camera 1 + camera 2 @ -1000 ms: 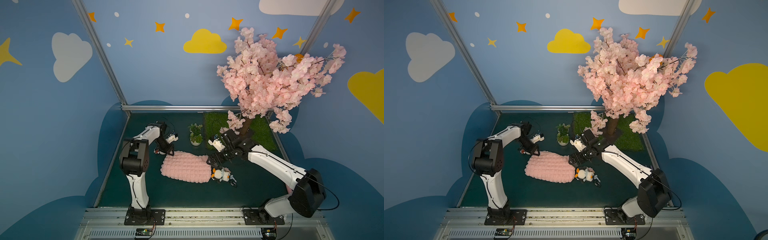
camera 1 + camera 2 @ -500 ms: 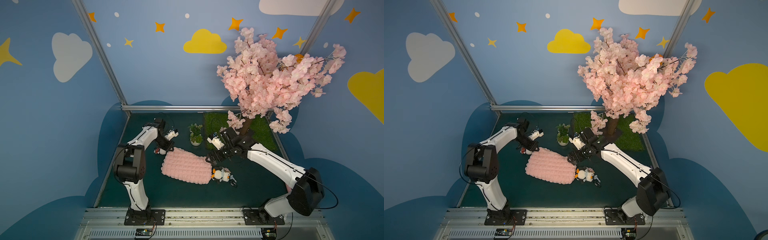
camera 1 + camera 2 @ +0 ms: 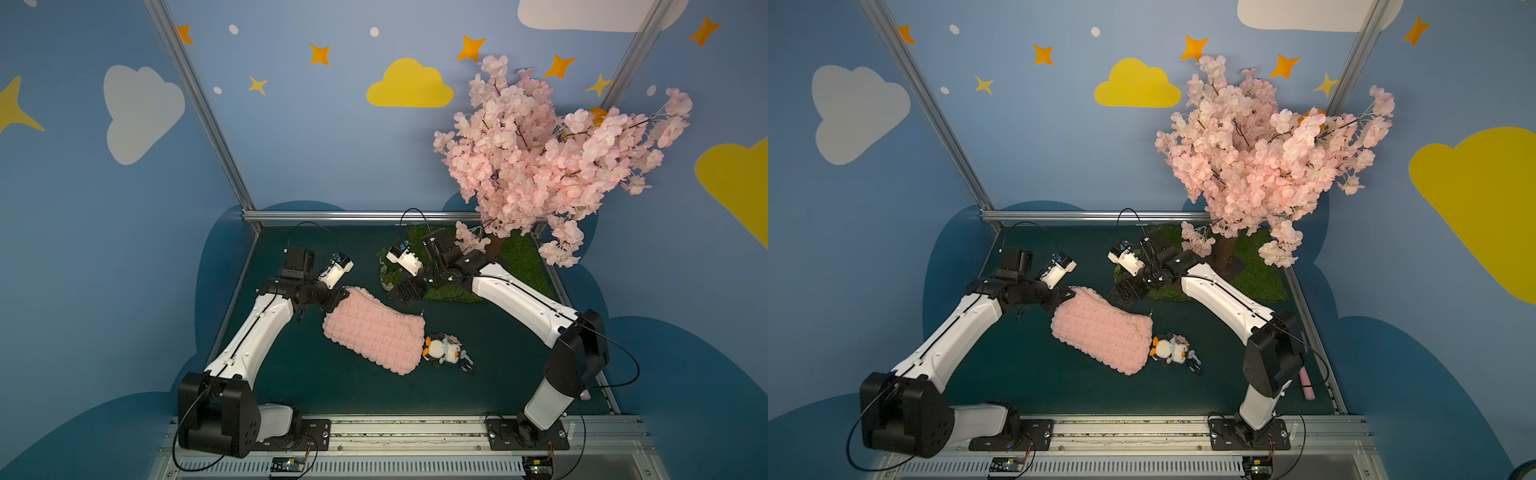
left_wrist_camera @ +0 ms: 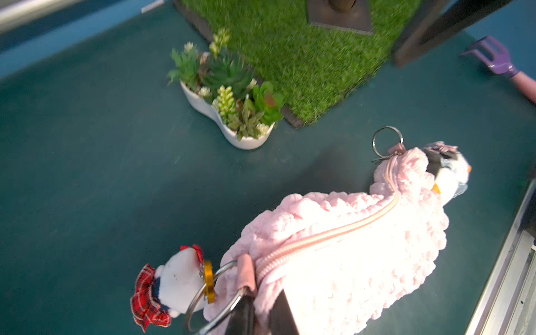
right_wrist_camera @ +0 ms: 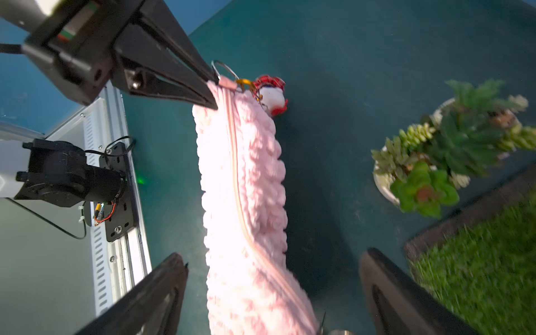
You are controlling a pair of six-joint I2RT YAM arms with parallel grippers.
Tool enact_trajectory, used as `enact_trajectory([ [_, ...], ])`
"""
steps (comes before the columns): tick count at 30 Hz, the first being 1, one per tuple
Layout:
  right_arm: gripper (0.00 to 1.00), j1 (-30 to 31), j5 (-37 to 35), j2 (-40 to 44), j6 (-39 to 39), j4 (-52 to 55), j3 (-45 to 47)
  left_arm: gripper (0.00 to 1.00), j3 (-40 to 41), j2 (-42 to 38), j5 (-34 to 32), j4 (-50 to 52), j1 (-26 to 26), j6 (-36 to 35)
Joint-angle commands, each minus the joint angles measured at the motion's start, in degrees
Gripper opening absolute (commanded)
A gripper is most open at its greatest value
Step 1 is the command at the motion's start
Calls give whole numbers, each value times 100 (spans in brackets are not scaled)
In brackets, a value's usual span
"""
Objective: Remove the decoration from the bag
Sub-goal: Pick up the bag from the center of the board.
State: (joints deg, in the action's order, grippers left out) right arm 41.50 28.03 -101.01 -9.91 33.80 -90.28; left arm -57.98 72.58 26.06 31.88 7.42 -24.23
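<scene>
The penguin charm (image 3: 442, 349) lies on the table (image 3: 291, 374) just beside the bag's (image 3: 374, 336) right end. The bag slants away leftward. At its far left corner the left gripper (image 3: 338, 297) is pinched tight on the plush, beside the ring (image 4: 214, 293) carrying 1 tartan charm (image 4: 174, 284). The right gripper (image 3: 401, 296) hovers over the far zipper edge, spread wide, holding nothing. Beyond stands a succulent pot (image 4: 208, 110).

White arm shells (image 3: 266, 328), black joints (image 3: 575, 361), black cables (image 3: 637, 368) — fingers (image 5: 406, 298) apparently black.
</scene>
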Motion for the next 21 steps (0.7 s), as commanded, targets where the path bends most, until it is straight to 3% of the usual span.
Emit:
enact_trajectory([
  [1, 92, 174, 458, -426, -570, -7, -516, 2, 364, -477, 582, -793, 9, -202],
  [5, 89, 463, 537, -852, -840, 65, -886, 2, 871, -950, 557, -1156, 2, -108],
  [13, 79, 939, 520, -1478, -1003, 190, -1455, 2, 1098, -1192, 694, -1225, -9, 192],
  [15, 71, 985, 533, -1578, -1037, 257, -1612, 2, 1132, -1184, 707, -1192, -4, 268],
  [17, 55, 1003, 525, -1627, -1102, 330, -1698, 2, 1243, -1262, 661, -1249, -41, 435],
  [21, 33, 1003, 502, -1673, -1152, 334, -1764, 2, 1363, -1352, 677, -1270, -180, 666],
])
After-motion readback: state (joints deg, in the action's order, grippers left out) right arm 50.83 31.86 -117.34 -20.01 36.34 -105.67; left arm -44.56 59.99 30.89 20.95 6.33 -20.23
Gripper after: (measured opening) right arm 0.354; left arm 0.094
